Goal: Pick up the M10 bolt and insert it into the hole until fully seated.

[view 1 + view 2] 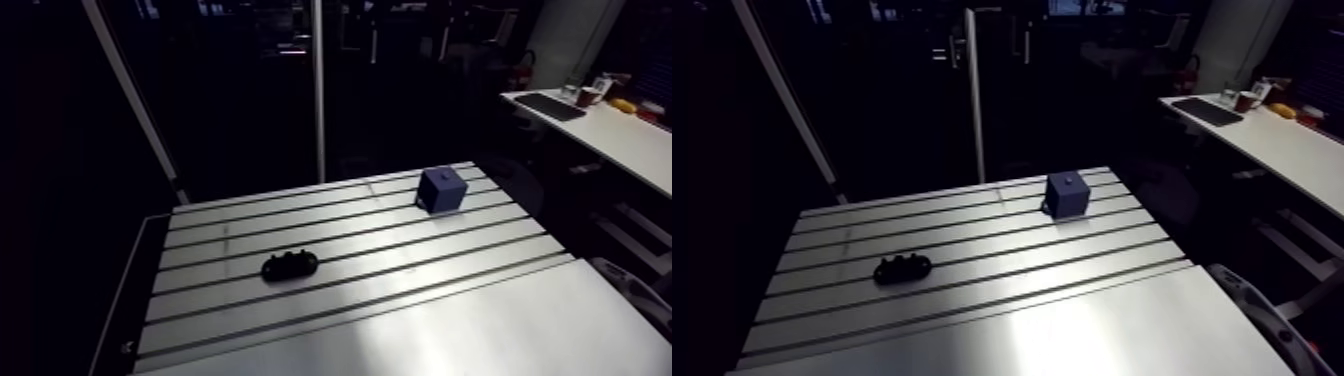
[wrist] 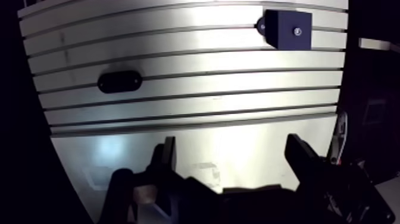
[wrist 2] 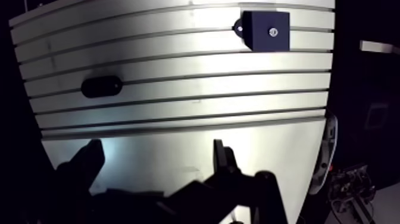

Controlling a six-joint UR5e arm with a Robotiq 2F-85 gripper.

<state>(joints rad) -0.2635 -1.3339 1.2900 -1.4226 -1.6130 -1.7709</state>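
Blue block [image 3: 265, 31] ahead of spread hand [image 3: 156, 154]

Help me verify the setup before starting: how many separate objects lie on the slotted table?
2. A dark blue block sits near the far edge of the table; a black oblong part lies nearer, well apart from it. Anything small held in the black part would be hidden.

Black oval lump [image 1: 290, 265] on the desk [image 1: 400, 300], at eight o'clock from the blue block [image 1: 441, 189], is too dark to tell whether a bolt sits in it. The block's pale spot [image 2: 297, 31] is too small to call hole or bolt head. The desk's near corners run out of frame. The jaws are black silhouettes, roots cut off.
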